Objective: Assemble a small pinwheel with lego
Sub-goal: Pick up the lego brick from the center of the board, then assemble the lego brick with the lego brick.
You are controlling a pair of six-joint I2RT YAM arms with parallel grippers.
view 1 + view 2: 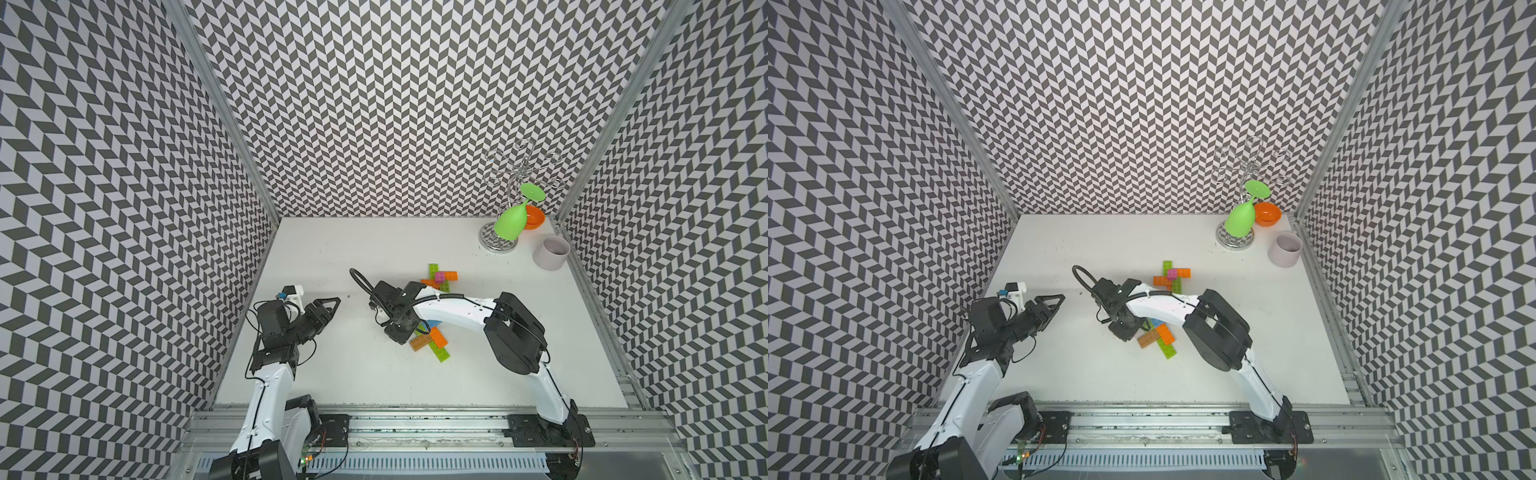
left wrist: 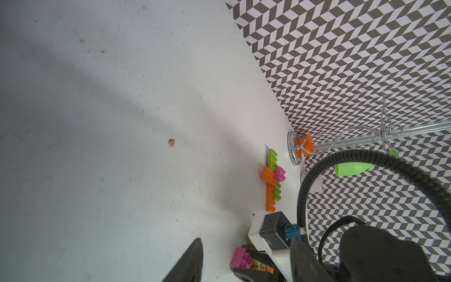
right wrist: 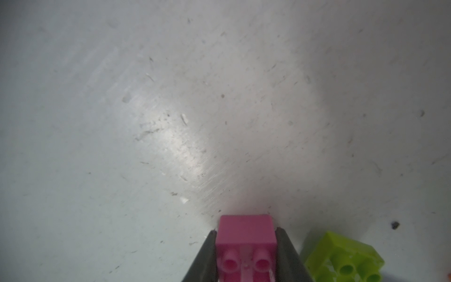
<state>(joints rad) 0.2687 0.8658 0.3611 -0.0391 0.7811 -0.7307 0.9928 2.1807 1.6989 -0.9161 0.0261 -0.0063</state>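
Observation:
My right gripper (image 3: 246, 230) is shut on a pink square lego brick (image 3: 246, 244), a finger pressed on each side, low over the white table. A lime brick (image 3: 344, 256) lies just beside it. In both top views the right wrist (image 1: 399, 320) hides the held brick, next to a loose pile of orange, brown, lime and blue bricks (image 1: 434, 340). Farther back lies a cross of lime and orange bricks with a pink square on top (image 1: 440, 277). My left gripper (image 2: 247, 240) hovers open and empty at the table's left (image 1: 332, 305).
A wire rack (image 1: 519, 166) stands in the back right corner with a green goblet (image 1: 509, 224) hanging on it. An orange bowl (image 1: 536, 218) and a pale cup (image 1: 550, 251) stand close by. Patterned walls enclose the table (image 1: 332, 374) on three sides.

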